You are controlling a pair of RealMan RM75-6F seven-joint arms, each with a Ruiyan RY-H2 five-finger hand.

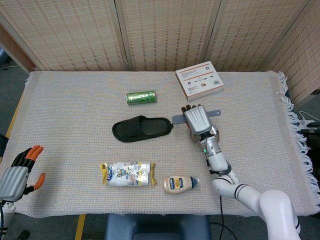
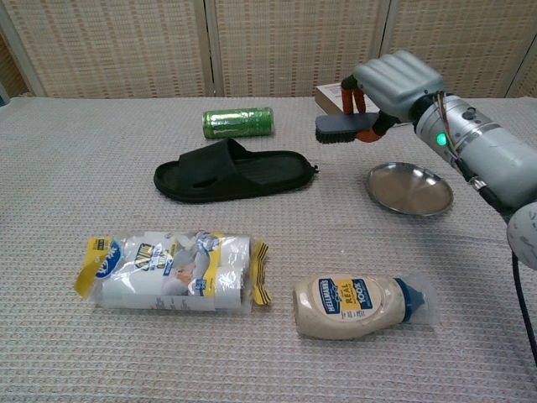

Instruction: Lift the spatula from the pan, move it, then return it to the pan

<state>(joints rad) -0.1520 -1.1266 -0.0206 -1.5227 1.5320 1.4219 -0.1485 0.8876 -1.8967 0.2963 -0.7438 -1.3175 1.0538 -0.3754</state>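
The small round metal pan point(image 2: 410, 189) sits on the cloth at the right, with nothing in it; in the head view the pan point(image 1: 214, 134) is mostly hidden under my right hand. My right hand point(image 2: 394, 80) point(image 1: 197, 119) grips the dark grey spatula point(image 2: 340, 127) point(image 1: 179, 119) in the air, up and to the left of the pan, its blade pointing left toward the slipper. My left hand point(image 1: 20, 171) hangs off the table's near left corner, fingers apart and holding nothing.
A black slipper point(image 2: 231, 171) lies left of the pan, a green can point(image 2: 238, 122) behind it. A white box point(image 1: 199, 80) sits at the back right. A plastic-wrapped packet point(image 2: 172, 272) and a mayonnaise bottle point(image 2: 357, 306) lie near the front edge.
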